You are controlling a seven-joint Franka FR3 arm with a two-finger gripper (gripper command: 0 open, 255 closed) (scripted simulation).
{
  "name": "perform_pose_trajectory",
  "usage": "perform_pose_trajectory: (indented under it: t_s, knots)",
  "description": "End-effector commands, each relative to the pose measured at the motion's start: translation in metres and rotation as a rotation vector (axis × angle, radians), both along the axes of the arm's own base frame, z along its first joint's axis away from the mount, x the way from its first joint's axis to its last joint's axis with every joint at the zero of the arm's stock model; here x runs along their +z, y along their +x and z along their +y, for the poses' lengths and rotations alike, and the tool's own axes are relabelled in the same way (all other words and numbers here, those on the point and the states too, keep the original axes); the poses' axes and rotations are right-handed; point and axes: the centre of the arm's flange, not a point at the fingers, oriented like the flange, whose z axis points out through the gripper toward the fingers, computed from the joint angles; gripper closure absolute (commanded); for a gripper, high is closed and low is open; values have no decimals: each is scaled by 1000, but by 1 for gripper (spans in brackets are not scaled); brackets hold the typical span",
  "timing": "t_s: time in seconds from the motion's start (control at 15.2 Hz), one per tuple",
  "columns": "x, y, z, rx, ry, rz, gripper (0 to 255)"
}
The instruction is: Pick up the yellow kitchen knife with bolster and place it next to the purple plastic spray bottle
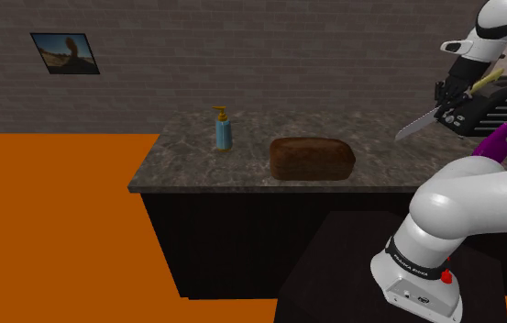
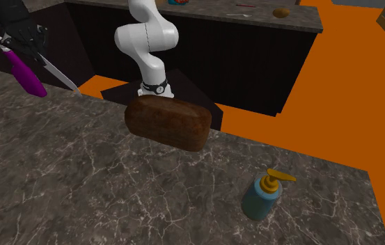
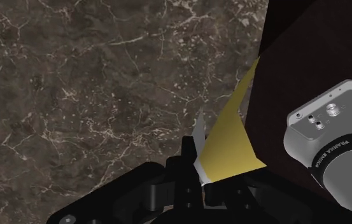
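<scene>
We should lower the knife (image 1: 415,124) level onto the surface (image 1: 196,161) just beside the purple spray bottle (image 1: 495,141) without knocking it; the pincer (image 1: 451,107), clamped on the knife aloft, hangs at the bottle's eleven o'clock in the shoulder view, blade pointing to eight o'clock, arm (image 1: 480,211) folded back over its stand (image 1: 334,275).

Knife (image 2: 58,72) in gripper (image 2: 32,46), purple spray bottle (image 2: 25,74) just beside
</scene>
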Motion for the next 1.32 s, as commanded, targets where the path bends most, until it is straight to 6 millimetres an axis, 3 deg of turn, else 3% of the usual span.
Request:
perform_pose_trajectory:
  t_s: [0.0, 1.25]
  knots:
    - [-13, 1, -1, 0, 0, 0, 255]
    - [-113, 1, -1, 0, 0, 0, 255]
